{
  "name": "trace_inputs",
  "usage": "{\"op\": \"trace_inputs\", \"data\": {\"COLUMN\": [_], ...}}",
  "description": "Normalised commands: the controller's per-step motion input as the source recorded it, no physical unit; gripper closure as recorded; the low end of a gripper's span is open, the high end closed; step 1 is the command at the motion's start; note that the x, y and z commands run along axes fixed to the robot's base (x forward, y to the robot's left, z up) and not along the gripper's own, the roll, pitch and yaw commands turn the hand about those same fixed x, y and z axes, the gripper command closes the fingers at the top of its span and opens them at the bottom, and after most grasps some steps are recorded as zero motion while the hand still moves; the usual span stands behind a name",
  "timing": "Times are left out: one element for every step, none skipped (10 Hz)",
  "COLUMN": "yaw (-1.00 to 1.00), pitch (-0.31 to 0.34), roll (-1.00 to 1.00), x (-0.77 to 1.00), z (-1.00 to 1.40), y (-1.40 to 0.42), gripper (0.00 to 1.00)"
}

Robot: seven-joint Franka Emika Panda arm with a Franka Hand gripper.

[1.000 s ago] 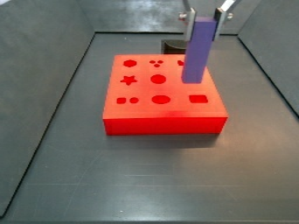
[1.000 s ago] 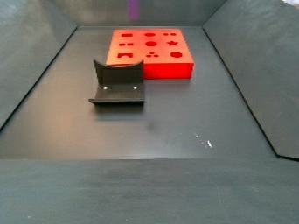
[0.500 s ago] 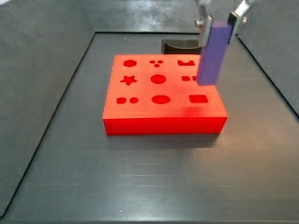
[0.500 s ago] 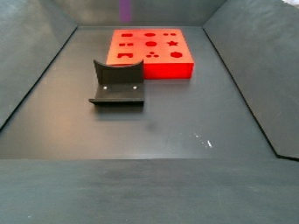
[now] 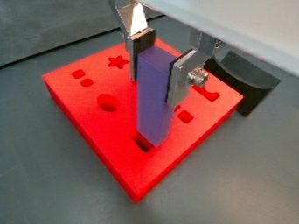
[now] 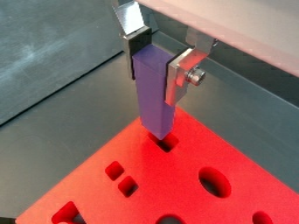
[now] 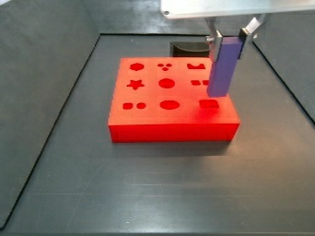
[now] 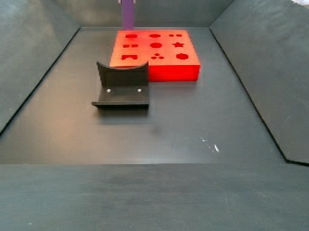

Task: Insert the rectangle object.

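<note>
— Item one, the tool?

— My two-finger silver gripper hangs above the flat red block with shaped holes, clamped on the upper end of the long slim purple rectangular bar.

— Item two, the bar's place?

— Upright, its lower end at the rectangular hole near the block's edge. The dark L-shaped fixture stands apart on the floor.

Gripper above the block, flat silver fingers, dark pads, silver screw
</note>
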Motion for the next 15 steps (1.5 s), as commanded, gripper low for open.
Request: {"op": "trace_inputs", "data": {"yaw": [-0.04, -0.01, -0.03, -0.03, -0.03, -0.03, -0.03, -0.04, -0.06, -0.11, -0.05, 0.00, -0.02, -0.07, -0.07], "pitch": [0.000, 0.036, 0.063, 0.040, 0.046, 0.053, 0.056, 0.066, 0.069, 0.057, 0.026, 0.010, 0.071, 0.157, 0.146], "roll": [0.04, 0.03, 0.00, 0.00, 0.04, 0.07, 0.07, 0.05, 0.00, -0.01, -0.03, -0.01, -0.02, -0.02, -0.01], "x": [-0.06, 0.03, 0.07, 0.17, 0.18, 0.11, 0.05, 0.00, -0.03, -0.12, 0.00, 0.03, 0.09, 0.12, 0.12], "z": [-0.07, -0.13, -0.16, -0.19, -0.20, -0.21, -0.23, -0.27, -0.27, -0.18, -0.22, -0.28, -0.57, -0.75, -0.73], "y": [-0.04, -0.08, -0.08, -0.02, 0.00, 0.00, 0.00, 0.00, 0.00, 0.00, -0.03, -0.10, -0.17, -0.11, -0.02], "gripper": [1.00, 1.00, 1.00, 1.00, 1.00, 1.00, 1.00, 1.00, 1.00, 1.00, 1.00, 1.00, 1.00, 1.00, 1.00]}}
